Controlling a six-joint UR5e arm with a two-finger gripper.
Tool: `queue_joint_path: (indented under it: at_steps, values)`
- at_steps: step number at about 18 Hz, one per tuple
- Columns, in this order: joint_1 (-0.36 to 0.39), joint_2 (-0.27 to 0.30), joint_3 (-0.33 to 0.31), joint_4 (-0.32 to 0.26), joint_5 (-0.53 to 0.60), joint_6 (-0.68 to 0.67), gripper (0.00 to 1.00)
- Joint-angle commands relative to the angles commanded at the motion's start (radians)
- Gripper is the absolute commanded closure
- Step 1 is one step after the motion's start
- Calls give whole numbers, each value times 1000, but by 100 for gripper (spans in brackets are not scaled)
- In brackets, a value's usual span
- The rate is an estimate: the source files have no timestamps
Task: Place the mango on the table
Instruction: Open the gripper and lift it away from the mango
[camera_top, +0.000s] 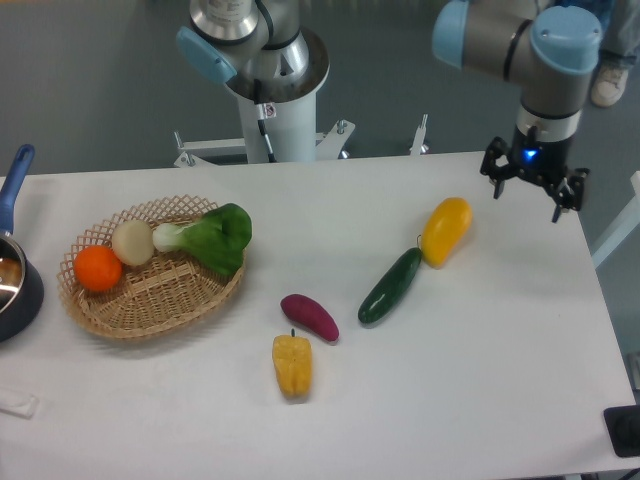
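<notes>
The smooth, plump oval mango (445, 230) lies on the matte white desk (480, 380), its lower end touching the glossy green cucumber (390, 286). The hand (534, 187) hangs spread open, holding nothing, right of it. A woven wicker basket (150, 295) sits left.

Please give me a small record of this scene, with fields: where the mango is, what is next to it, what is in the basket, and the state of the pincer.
mango: lying on the table, right part, free of the pincer
beside mango: green cucumber, its upper end at the mango's lower end
table centre: purple sweet potato and yellow pepper
basket: holds an orange, an onion and a leafy green
left edge: dark pot with blue handle
pincer: open, empty, above the far right edge
</notes>
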Motion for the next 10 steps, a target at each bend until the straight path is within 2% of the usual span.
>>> queue_joint_path:
  at_steps: [4,10]
  values:
    - [-14,-31,51,-22,3,-12,0]
    - [-58,-77,69,-12,8,-60,0]
